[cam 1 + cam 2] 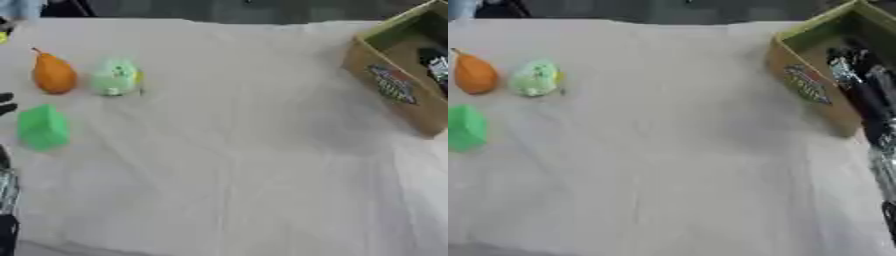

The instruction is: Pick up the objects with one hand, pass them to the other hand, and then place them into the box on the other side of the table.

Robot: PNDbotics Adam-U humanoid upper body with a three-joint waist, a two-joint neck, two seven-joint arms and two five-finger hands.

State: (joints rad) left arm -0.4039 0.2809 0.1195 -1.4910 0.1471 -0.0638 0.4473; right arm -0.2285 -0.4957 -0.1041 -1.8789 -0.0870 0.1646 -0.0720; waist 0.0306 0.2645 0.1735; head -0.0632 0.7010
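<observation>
Three objs left to move: orange pear (52, 75), pale green lump (115, 78) beside it, green block (42, 127) below. Right hand (857, 75) over box (394, 90) (fingers: can't tell). Left hand (5, 105) beside block, can't tell.

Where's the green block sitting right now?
The green block lies on the table's left side, just nearer the robot than the orange pear, far from the box on the right.

Black arm (868, 100) w/ silver joints
</observation>
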